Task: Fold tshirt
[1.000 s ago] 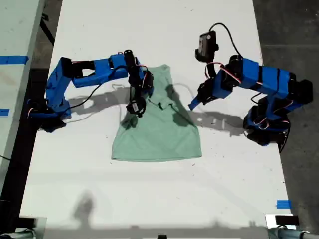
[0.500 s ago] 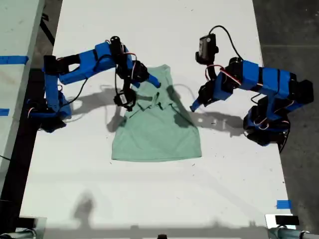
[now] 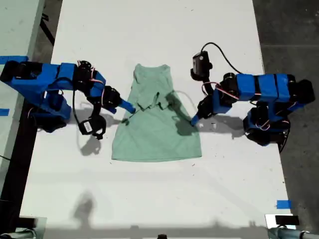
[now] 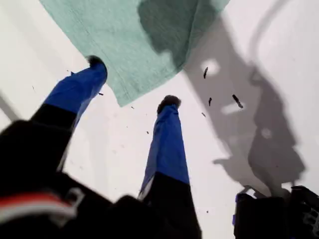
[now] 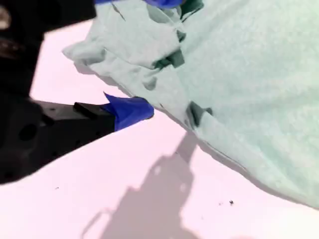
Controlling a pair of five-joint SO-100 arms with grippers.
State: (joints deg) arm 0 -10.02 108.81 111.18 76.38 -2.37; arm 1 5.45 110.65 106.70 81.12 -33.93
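The pale mint-green tshirt (image 3: 157, 132) lies on the white table (image 3: 149, 199), flat at its hem and rumpled with folded-in sleeves near the middle. My first gripper (image 3: 194, 119) is at the shirt's edge on the exterior view's right. It stands open, with a corner of the cloth (image 4: 134, 40) just past its blue fingertips (image 4: 169, 104). My second gripper (image 3: 127, 107) is at the shirt's edge on the exterior view's left. It is open (image 5: 149, 55) astride the rumpled cloth (image 5: 239, 64), one fingertip (image 5: 132, 109) over the table, the other over the cloth.
A second table with blue tape (image 3: 12, 59) runs along the exterior view's left. Dark floor (image 3: 289, 30) borders the table on the exterior view's right. A blue tape strip (image 3: 283, 204) marks the table near the exterior view's lower right.
The arm at the exterior view's left swung off the shirt, outward and down to its edge, leaving the upper part spread wider. The other arm dropped to the opposite edge.
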